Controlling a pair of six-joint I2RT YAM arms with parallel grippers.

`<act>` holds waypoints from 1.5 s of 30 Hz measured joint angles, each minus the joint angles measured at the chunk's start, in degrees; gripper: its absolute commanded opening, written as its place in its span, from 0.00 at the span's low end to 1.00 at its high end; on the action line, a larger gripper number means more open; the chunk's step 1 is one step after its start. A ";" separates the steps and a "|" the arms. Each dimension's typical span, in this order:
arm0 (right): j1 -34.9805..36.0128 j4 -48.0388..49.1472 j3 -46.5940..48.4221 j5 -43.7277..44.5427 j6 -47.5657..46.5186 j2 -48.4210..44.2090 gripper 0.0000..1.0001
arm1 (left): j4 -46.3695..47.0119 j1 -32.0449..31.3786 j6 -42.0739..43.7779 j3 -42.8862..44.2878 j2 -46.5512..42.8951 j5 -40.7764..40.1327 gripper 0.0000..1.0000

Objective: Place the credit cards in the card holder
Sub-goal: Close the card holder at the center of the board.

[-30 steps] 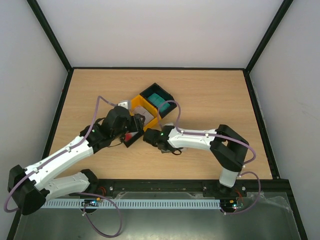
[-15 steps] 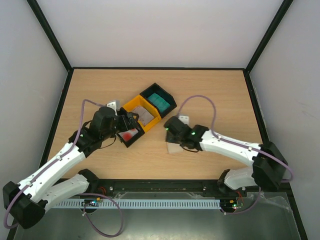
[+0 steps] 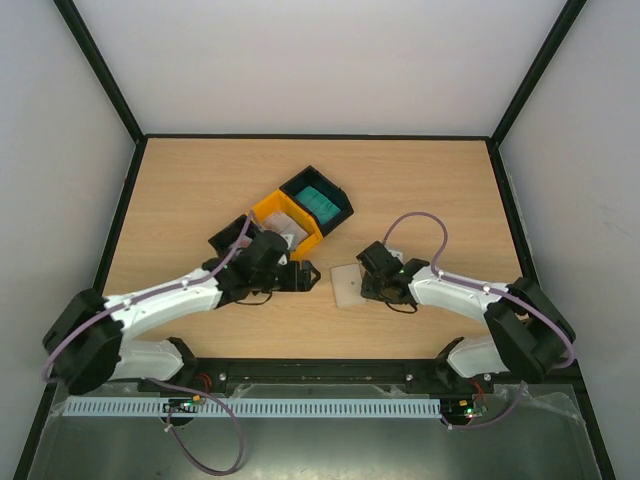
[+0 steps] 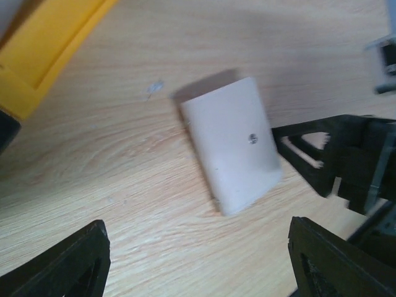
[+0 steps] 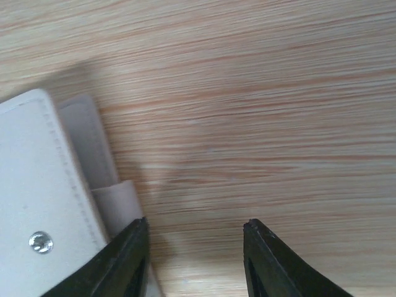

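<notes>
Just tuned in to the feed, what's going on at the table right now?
Both claws are open and empty, meeting at the beige card holder, which lies closed on the table. The left claw hovers near it. The right claw sits low at its edge, one finger beside the snap tab. A teal card and a white-grey card lie in the trays.

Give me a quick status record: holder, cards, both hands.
card holder: folded shut, flat on table between the hands
left hand: open, empty, short of the holder
right hand: open, at the holder's edge, gripping nothing
teal card: in far black tray
grey card: in yellow tray
red-blotched card: in near black tray, partly hidden
</notes>
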 measured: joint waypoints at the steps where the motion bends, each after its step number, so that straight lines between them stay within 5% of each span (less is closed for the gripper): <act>1: 0.02 0.92 -0.02 -1.42 -0.81 0.59 0.42 | 0.22 -0.35 -0.24 0.02 2.01 0.02 0.79; 12: 0.94 7.19 0.26 -12.83 -7.48 2.05 0.40 | 0.96 -1.27 -1.05 4.55 18.91 -0.76 0.74; 17: 1.57 7.43 0.37 -10.29 -7.69 1.55 0.40 | 0.92 -1.27 -0.74 7.04 22.58 -1.31 0.74; 28: 1.57 8.90 0.76 -9.53 -8.59 3.37 0.40 | 0.63 -1.40 0.31 8.87 25.97 -1.88 0.51; 45: 7.04 6.49 6.27 -10.10 -14.62 9.33 0.52 | 1.68 -1.77 -0.02 9.73 27.96 -2.54 0.32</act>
